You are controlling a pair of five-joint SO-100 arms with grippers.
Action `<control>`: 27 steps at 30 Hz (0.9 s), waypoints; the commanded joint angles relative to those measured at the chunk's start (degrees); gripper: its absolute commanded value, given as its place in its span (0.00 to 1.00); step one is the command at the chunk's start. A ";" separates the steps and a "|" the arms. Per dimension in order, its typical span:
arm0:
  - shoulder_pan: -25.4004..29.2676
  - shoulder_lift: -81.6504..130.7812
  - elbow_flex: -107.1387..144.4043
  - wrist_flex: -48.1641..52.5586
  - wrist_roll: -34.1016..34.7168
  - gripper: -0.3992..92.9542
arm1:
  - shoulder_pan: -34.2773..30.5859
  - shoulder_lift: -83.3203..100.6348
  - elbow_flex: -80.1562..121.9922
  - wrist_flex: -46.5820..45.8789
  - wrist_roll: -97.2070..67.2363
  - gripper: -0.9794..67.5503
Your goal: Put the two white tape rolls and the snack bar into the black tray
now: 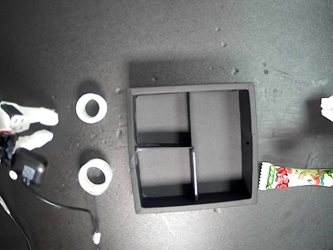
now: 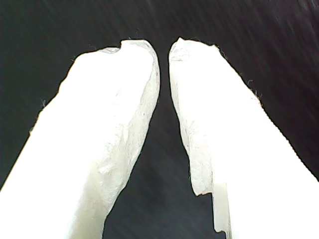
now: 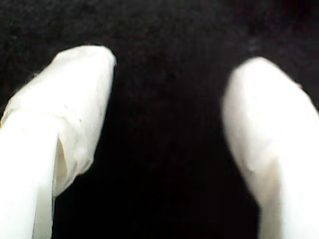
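A square matte black tray [image 1: 248, 146] sits centre; two thick white tape rings [image 1: 91, 108] [image 1: 95, 176] at nine o'clock, one crimped snack bar [image 1: 295, 177] at four. My first gripper [image 2: 164, 47] nearly clenched, my second gripper [image 3: 169, 79] released.

The black tray [image 1: 248, 146] was matt, smooth plastic on a dark, matt, crumb-speckled table [image 1: 171, 36]. Two white tape rolls [image 1: 91, 108] [image 1: 95, 176] looked dull and papery. The snack bar [image 1: 296, 177] wore glossy printed film. Gripper fingers [image 2: 114, 124] appeared wrapped in rough white tape.
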 commanded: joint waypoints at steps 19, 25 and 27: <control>-6.94 2.81 3.25 -23.29 16.79 0.18 | -8.96 0.26 0.70 -12.39 2.99 0.01; -7.03 2.81 3.25 -30.76 25.22 0.14 | -8.61 0.26 0.70 -10.28 4.04 0.01; -6.86 2.81 2.02 -29.88 24.96 0.14 | -8.61 0.26 0.70 -9.23 4.04 0.01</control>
